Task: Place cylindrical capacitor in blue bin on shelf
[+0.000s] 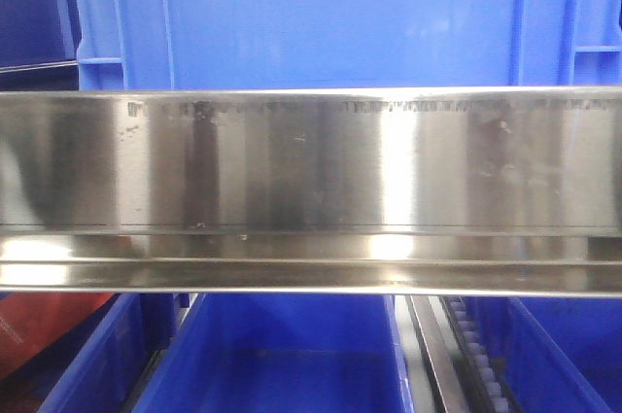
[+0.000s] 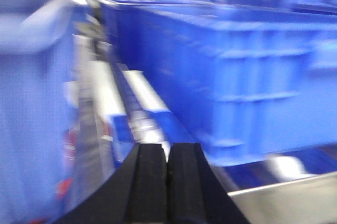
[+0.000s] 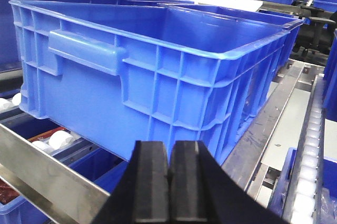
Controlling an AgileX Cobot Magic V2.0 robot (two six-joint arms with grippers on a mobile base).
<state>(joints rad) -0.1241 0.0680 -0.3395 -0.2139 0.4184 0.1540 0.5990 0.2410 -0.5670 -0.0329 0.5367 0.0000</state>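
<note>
Shelf (image 1: 311, 170): its steel front rail is filling the front view, carrying one tier of bins above and roofing another below, which is why every bin is sitting behind a rail. Blue bin (image 3: 158, 71): standing on the tier just ahead of and above the right gripper (image 3: 169, 182), open top facing up, presumably for loading from above. Right gripper: its black fingers are pressing together with nothing visible between them. Left gripper (image 2: 167, 182): likewise pressed together and apparently empty, its view blurring, with another blue bin (image 2: 237, 81) ahead to its right. Capacitor: not appearing in any view; its position cannot be told.
</note>
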